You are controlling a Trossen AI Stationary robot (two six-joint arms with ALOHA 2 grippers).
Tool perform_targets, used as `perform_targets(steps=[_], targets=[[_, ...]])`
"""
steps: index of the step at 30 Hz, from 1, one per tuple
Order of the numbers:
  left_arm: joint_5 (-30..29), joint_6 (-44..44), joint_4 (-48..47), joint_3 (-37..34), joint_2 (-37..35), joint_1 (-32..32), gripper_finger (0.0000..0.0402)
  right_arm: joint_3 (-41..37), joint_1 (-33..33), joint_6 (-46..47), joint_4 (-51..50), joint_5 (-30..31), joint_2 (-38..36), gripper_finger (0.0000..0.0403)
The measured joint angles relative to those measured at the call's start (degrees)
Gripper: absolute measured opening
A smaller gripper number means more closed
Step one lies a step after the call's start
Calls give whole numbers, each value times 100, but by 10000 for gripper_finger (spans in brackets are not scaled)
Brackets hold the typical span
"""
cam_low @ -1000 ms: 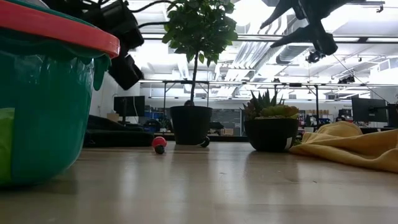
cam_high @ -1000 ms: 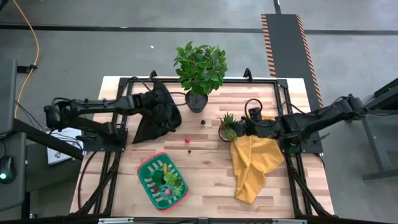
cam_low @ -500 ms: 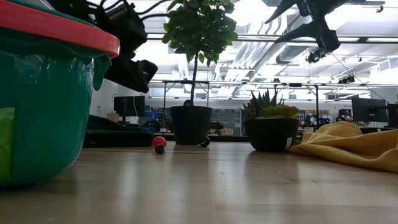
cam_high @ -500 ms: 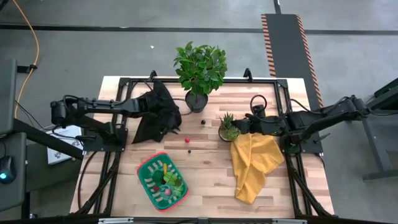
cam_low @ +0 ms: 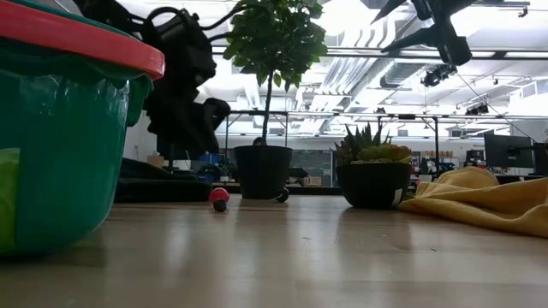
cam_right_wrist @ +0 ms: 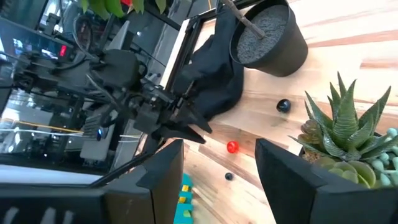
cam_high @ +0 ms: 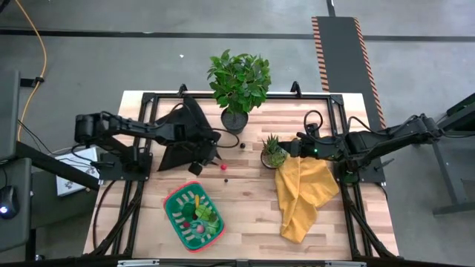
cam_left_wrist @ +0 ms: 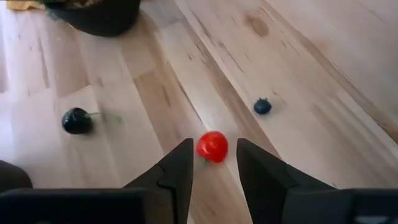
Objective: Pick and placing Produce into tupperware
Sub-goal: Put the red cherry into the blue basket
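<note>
The left gripper (cam_left_wrist: 213, 180) hung over the bare wood with its fingers parted and nothing between them, the small red produce (cam_left_wrist: 212, 146) lying just ahead of the tips, a dark berry (cam_left_wrist: 262, 106) and a dark round fruit (cam_left_wrist: 76, 121) lying apart on either side. The black cloth (cam_high: 187, 135) lay bunched beside that arm, the tupperware (cam_high: 194, 216) sat nearer the front edge, already holding several pieces. Over by the spiky plant (cam_high: 272, 150) and the yellow cloth (cam_high: 303, 194), the right gripper (cam_right_wrist: 219, 163) waited with fingers spread, empty.

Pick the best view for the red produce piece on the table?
Left wrist view: red piece sits large just ahead of the left claw. High, low and right wrist views show it only as a small dot on the wood.
</note>
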Motion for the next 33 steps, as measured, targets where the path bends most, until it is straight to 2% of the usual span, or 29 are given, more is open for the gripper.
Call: perform_targets(steps=[6, 14, 27, 33], targets=[[194, 11, -16, 1, 309, -7, 95, 0, 0, 16, 8, 0, 0, 191], [50, -3, 257, 1, 567, -4, 87, 0, 0, 16, 10, 1, 2, 191], [-23, 16, 594, 10, 698, -4, 169, 0, 0, 24, 12, 4, 4, 191], [-42, 39, 621, 28, 840, -4, 185, 0, 0, 31, 12, 4, 5, 191]])
